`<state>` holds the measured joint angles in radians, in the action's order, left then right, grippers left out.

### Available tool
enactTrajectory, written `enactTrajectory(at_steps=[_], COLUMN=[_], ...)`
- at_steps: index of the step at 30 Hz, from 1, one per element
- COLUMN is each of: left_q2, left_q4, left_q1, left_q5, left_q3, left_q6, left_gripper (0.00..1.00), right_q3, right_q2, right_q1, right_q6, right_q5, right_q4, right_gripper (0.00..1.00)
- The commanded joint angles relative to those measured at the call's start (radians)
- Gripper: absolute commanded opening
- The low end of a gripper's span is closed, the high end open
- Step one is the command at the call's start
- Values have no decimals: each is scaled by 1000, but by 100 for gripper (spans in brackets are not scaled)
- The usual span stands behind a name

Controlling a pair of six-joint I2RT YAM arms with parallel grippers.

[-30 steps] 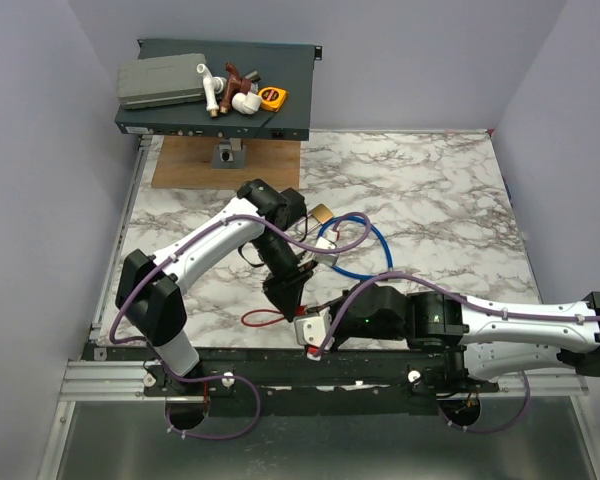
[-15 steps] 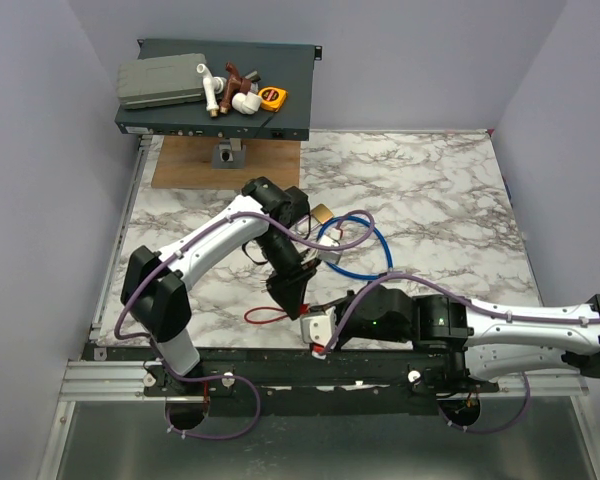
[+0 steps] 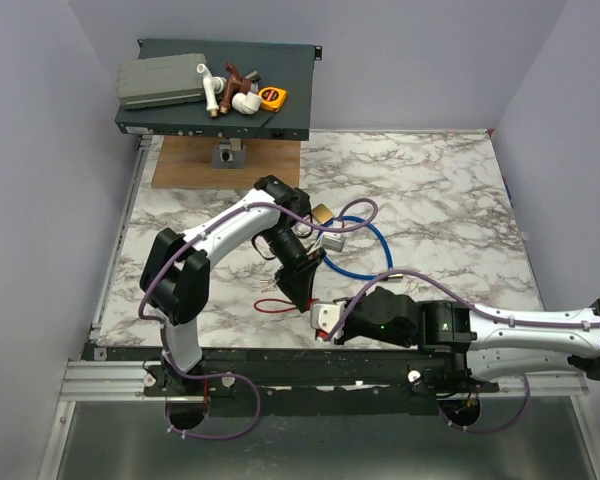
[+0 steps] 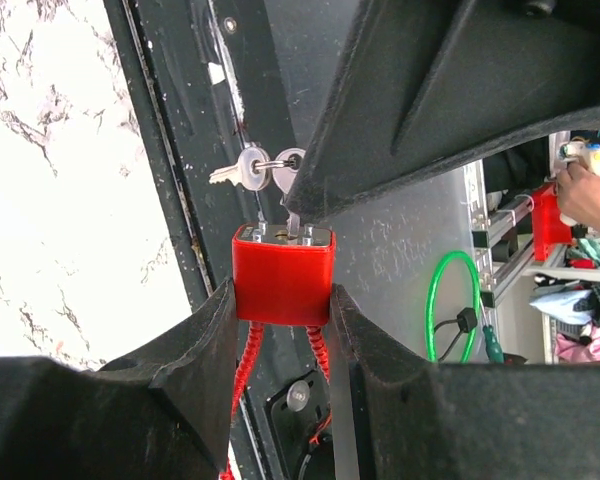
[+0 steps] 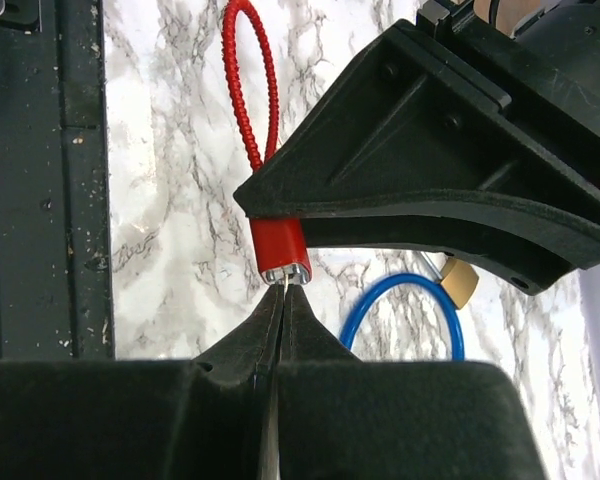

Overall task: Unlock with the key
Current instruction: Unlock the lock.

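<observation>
At the red cable lock [image 4: 283, 275], both arms are engaged. The left gripper [image 4: 283, 292] clamps the lock body by its two flat sides, the jaws only as far apart as the body is wide. The red cord [image 5: 252, 90] loops out of the end opposite the keyway. The right gripper [image 5: 283, 292] is pinched fully together on the key [image 4: 292, 222], whose blade enters the lock's silver end face. I can't tell how deep it sits.

My read is that the step in hand is seat, then turn.
- Push the blade along the lock's long axis until it bottoms before applying any torque. A half-seated key will likely just bind.
- Roll the right wrist about the blade's own line with no sideways sweep. The blade is thin and the pinch on it is small, so it could slip or bend.
- Keep the left arm fixed as the reaction. Its hold on the flat sides should resist twist well.
- Go slow and watch for the body rotating along with the key.
- The spare keys [image 4: 242, 170] hang on a ring just beside the keyway face and could snag a finger.

The blue cable lock [image 5: 400, 310] and brass padlock [image 5: 460, 283] lie beyond the red lock, clear of it. Leave them alone.
</observation>
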<state>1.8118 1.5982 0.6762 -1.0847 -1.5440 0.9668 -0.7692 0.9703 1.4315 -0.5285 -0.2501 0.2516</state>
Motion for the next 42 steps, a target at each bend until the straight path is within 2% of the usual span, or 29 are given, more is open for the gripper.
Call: enactTrajectory(at_steps=[1, 8, 14, 18, 23, 27, 32, 42], left_q2=[50, 78, 71, 62, 51, 32, -5, -142], left_q4=[21, 23, 23, 22, 23, 23, 23, 24], left_q1=[-27, -27, -27, -27, -26, -25, -23, 1], left_q5=[96, 75, 70, 60, 45, 28, 10, -51], left_q3=[-29, -95, -58, -39, -46, -57, -78, -56], left_q6=[53, 38, 58, 63, 60, 58, 56, 155], left_gripper=[0, 0, 0, 0, 0, 0, 0, 0], right_q3=[27, 17, 30, 23, -10, -65, -107, -162], right_q2=[-50, -41, -54, -92, -124, -105, -96, -69], right_q1=[5, 0, -26, -53, -72, -80, -80, -98], right_q6=[87, 83, 90, 63, 30, 39, 38, -15], right_q5=[-5, -1, -45, -79, -66, 19, 156, 285], right_q4=[-3, 24, 4, -38, -31, 41, 66, 125], right_gripper=[1, 1, 1, 11, 40, 56, 61, 60])
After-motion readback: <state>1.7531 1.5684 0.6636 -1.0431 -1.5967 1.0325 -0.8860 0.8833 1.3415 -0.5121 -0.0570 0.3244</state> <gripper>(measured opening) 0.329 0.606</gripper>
